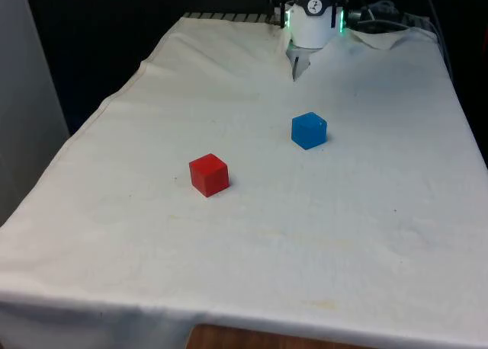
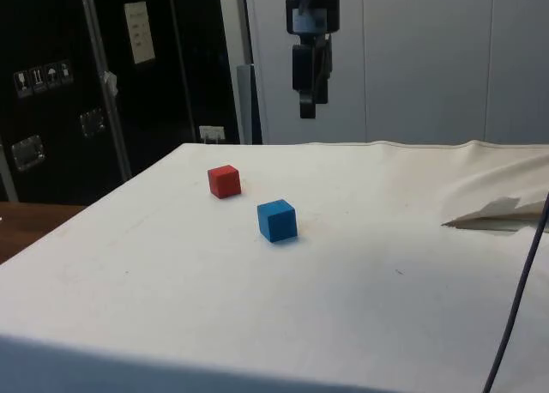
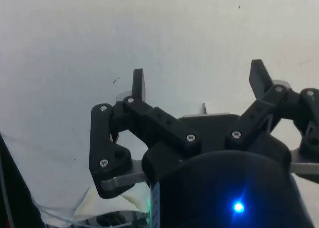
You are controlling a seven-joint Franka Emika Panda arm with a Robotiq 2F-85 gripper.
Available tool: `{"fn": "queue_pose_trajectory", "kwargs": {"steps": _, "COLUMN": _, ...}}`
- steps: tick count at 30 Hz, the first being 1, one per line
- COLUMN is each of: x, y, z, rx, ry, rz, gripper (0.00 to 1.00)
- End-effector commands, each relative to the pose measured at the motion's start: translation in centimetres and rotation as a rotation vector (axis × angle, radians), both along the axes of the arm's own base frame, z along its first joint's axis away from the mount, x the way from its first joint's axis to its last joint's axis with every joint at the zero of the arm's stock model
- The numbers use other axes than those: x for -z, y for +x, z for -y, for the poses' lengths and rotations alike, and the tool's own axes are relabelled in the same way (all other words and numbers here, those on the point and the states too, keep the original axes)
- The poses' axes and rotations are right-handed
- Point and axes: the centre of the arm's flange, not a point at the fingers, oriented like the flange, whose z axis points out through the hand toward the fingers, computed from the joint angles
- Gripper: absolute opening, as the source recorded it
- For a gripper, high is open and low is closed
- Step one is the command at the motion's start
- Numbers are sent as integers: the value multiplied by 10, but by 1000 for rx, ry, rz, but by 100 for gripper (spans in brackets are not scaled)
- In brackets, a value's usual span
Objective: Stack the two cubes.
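Observation:
A red cube (image 1: pixel 209 174) sits on the white cloth near the middle of the table, towards the front view's left. A blue cube (image 1: pixel 309 130) rests apart from it, further back and towards the front view's right. In the side view the red cube (image 2: pixel 224 180) lies beyond the blue cube (image 2: pixel 277 220). My gripper (image 2: pixel 307 110) hangs high above the table, well clear of both cubes. In the wrist view the gripper (image 3: pixel 198 81) is open, with bare cloth between its two fingers (image 3: pixel 138 83).
The cloth is bunched into a raised fold (image 1: pixel 297 63) near the robot's base, seen also as a fold (image 2: pixel 497 213) in the side view. A dark cable (image 2: pixel 517 299) hangs at the side view's right. The table's front edge (image 1: pixel 229 326) is close.

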Motion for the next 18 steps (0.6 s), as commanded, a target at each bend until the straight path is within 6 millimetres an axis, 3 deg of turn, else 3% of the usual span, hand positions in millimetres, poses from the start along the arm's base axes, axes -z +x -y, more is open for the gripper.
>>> {"fn": "queue_pose_trajectory", "kwargs": {"steps": 1, "x": 0, "y": 1, "z": 0, "rx": 0, "ry": 0, "rz": 1, "gripper": 100}}
{"fn": "queue_pose_trajectory", "kwargs": {"steps": 10, "x": 3, "y": 40, "z": 8, "rx": 3, "ry": 7, "rz": -7, "gripper": 100}}
{"fn": "queue_pose_trajectory", "kwargs": {"steps": 18, "x": 6, "y": 62, "z": 13, "rx": 3, "ry": 16, "rz": -5, "gripper": 100}}
